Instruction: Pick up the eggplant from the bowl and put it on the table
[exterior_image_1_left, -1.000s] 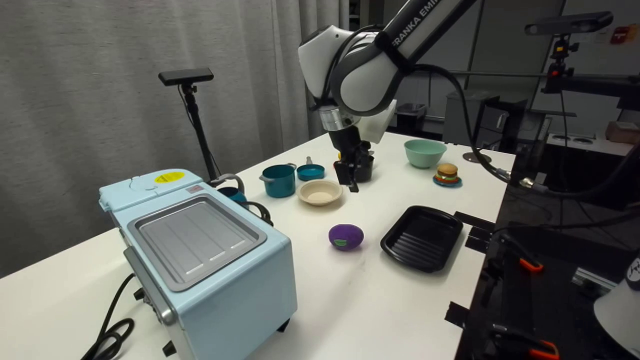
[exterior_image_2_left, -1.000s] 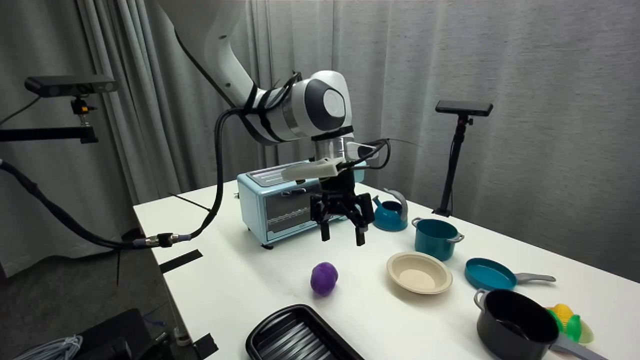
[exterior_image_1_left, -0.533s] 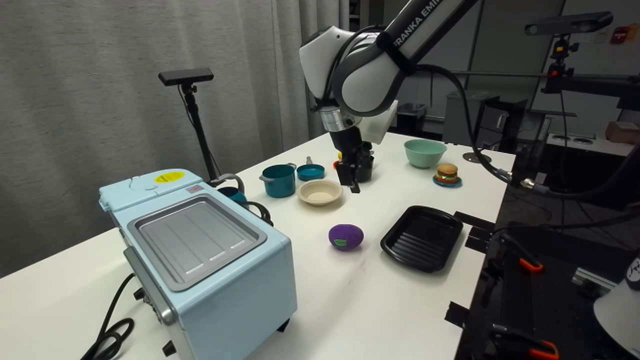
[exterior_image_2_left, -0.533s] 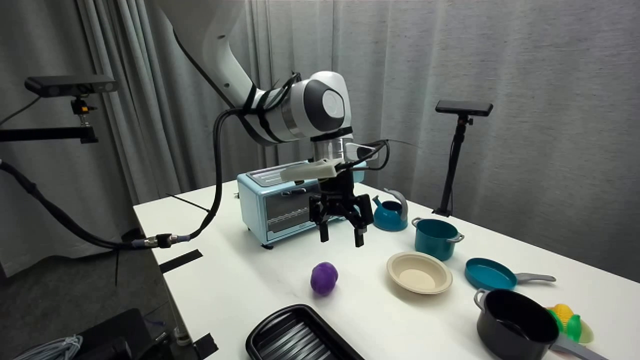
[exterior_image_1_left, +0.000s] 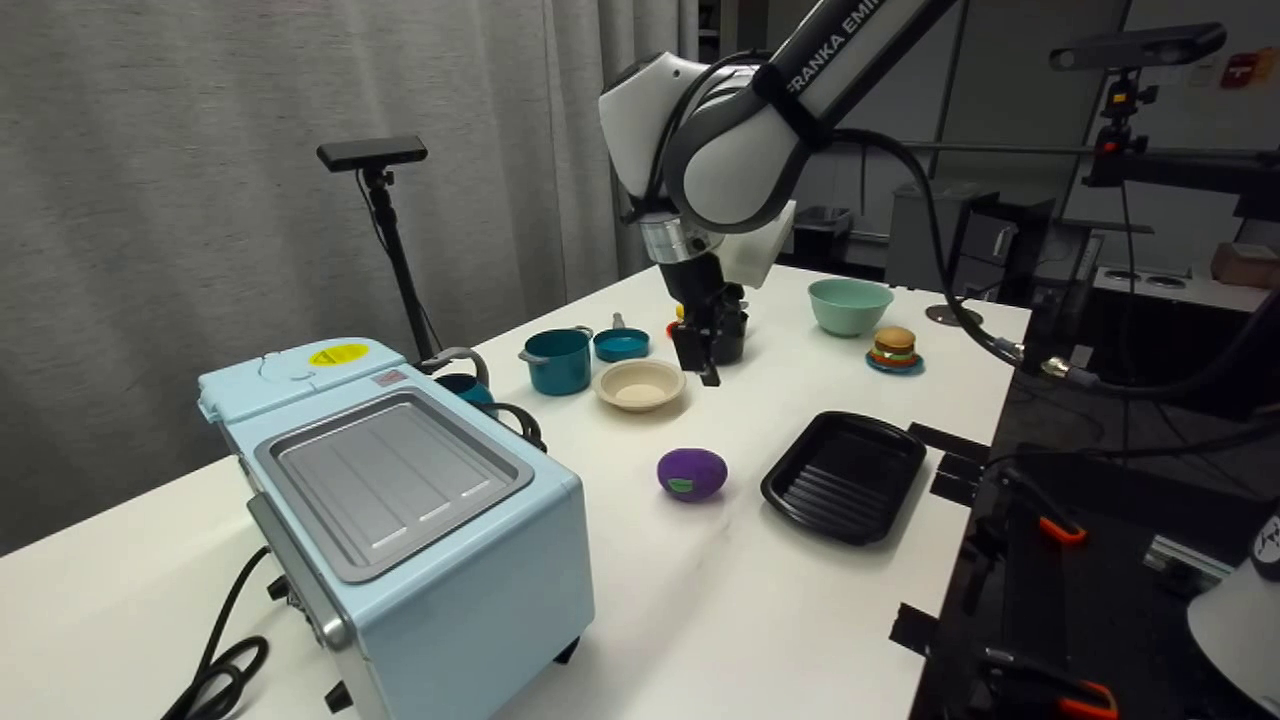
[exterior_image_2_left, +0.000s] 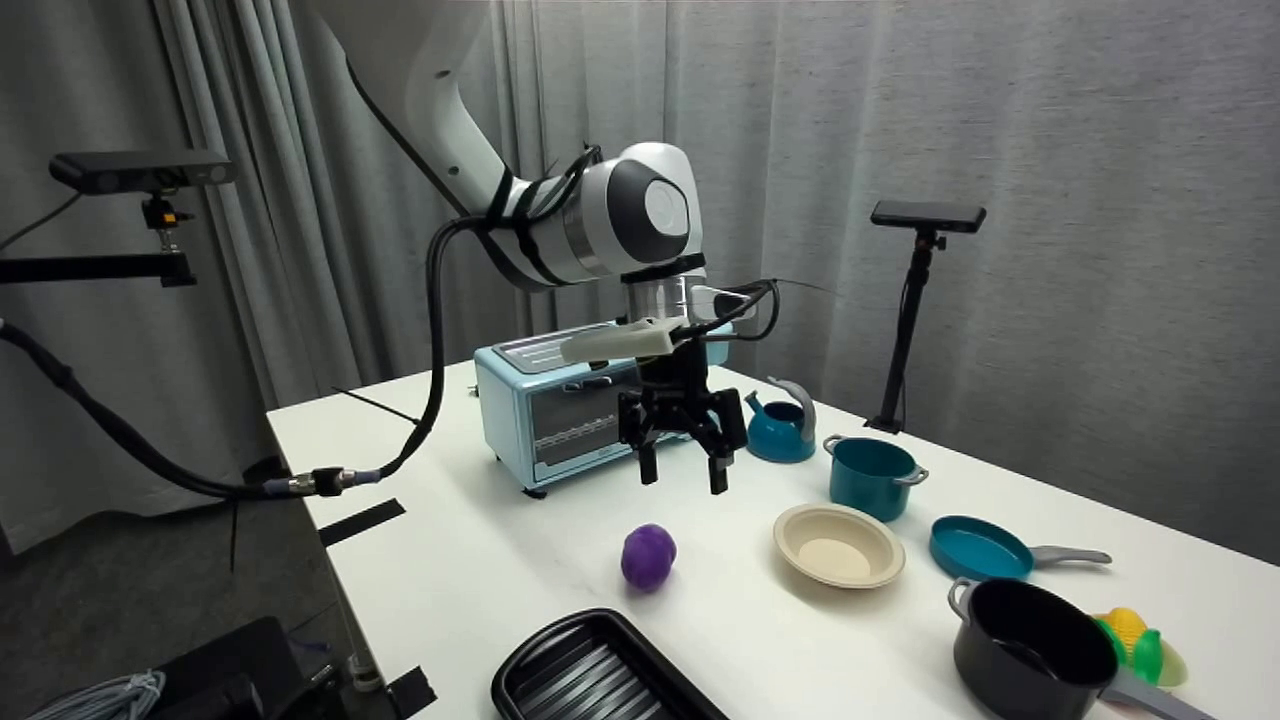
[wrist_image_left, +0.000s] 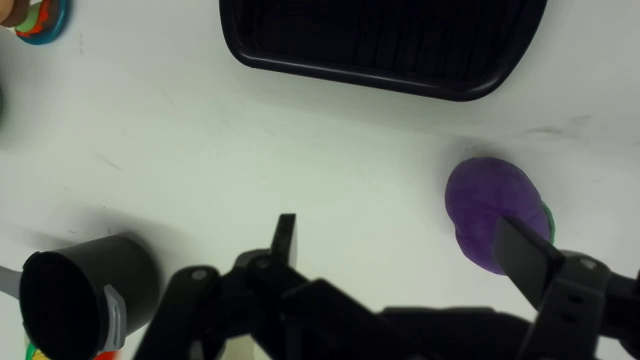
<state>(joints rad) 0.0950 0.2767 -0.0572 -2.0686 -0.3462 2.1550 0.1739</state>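
Observation:
The purple eggplant (exterior_image_1_left: 692, 473) lies on the white table (exterior_image_1_left: 700, 620), between the cream bowl and the black grill pan. It also shows in an exterior view (exterior_image_2_left: 648, 557) and in the wrist view (wrist_image_left: 480, 190), partly covered by the right finger. The shallow cream bowl (exterior_image_2_left: 840, 548) stands empty on the table; it also shows in an exterior view (exterior_image_1_left: 640, 386). In the wrist view mostly my gripper hides it. My gripper (exterior_image_2_left: 684, 485) is open and empty, raised above the table. In the wrist view the gripper (wrist_image_left: 396, 220) has nothing between its fingers.
A black grill pan (exterior_image_1_left: 846, 478) lies near the table edge. A blue toaster oven (exterior_image_1_left: 420, 540), a teal pot (exterior_image_2_left: 874, 478), a teal pan (exterior_image_2_left: 980, 547), a black pot (exterior_image_2_left: 1035, 645) and a kettle (exterior_image_2_left: 783, 430) stand around. A mint bowl (exterior_image_1_left: 850, 306) and toy burger (exterior_image_1_left: 893, 348) are farther off.
My arm and open gripper have shifted very slightly over the first half second and then stay still. The eggplant and bowl have not moved.

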